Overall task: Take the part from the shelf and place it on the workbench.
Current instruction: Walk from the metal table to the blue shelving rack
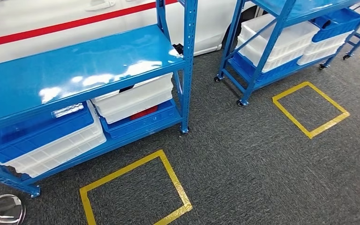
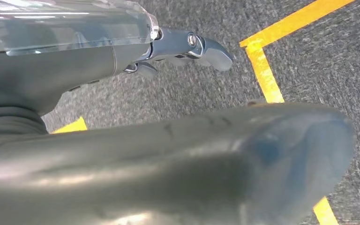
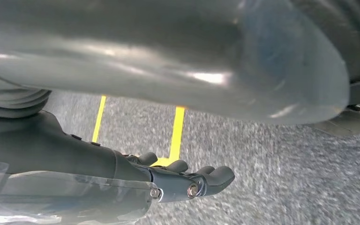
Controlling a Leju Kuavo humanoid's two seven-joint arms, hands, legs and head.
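A blue shelf point(image 1: 75, 65) stands in front of me on the left in the head view, its glossy top board bare. Under that board sit white bins point(image 1: 136, 98) and blue bins point(image 1: 37, 131). Something red point(image 1: 144, 113) shows in the blue bin beneath a white one; I cannot tell what it is. My left hand point(image 2: 183, 49) hangs above the grey carpet, fingers loose and holding nothing. My right hand point(image 3: 187, 180) also hangs over the carpet with lightly bent fingers and nothing in them. A round silver base shows at the lower left corner.
A second blue shelf point(image 1: 281, 42) on castors stands at the right with white and blue bins; a dark object point(image 1: 326, 22) lies in one blue bin. Two yellow tape squares point(image 1: 136, 187) point(image 1: 309, 108) mark the grey carpet. A white vehicle with a red stripe point(image 1: 75, 26) runs behind.
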